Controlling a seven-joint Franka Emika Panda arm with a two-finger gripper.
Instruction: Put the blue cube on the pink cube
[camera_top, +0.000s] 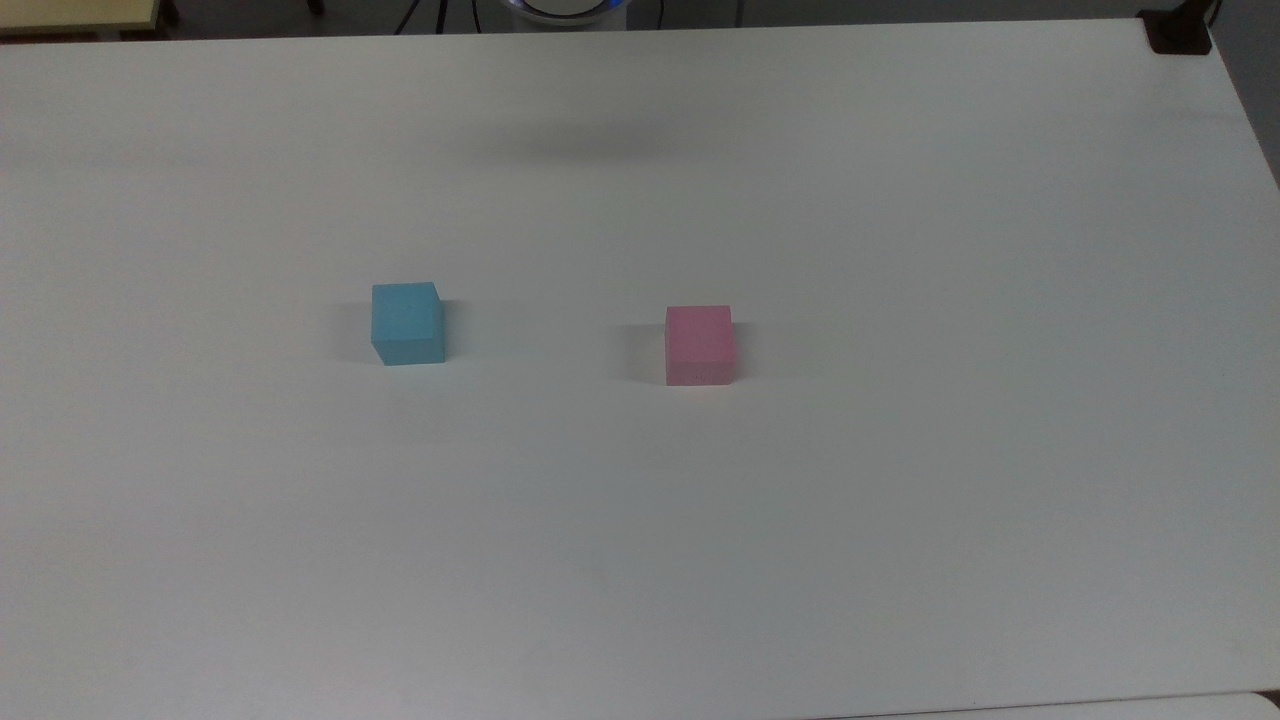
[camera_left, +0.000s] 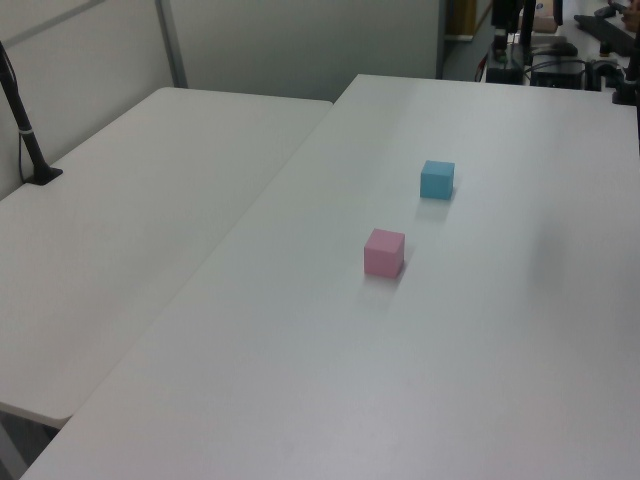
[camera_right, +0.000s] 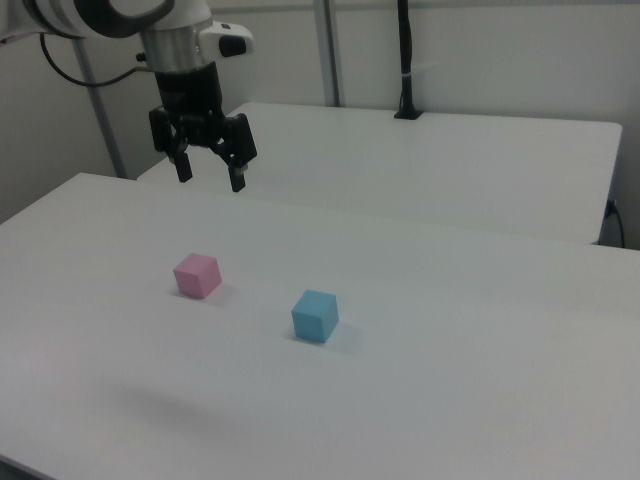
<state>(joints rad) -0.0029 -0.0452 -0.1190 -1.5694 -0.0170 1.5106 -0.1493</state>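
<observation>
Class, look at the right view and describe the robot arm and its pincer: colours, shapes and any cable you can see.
The arm has rounded white shells with black joint sections. A silver-grey cylindrical wrist carries a white block with a dark end. Below it the pincer is black, with two chunky angular fingers hanging from a boxy black body. A thin black cable loops beside the arm.
</observation>
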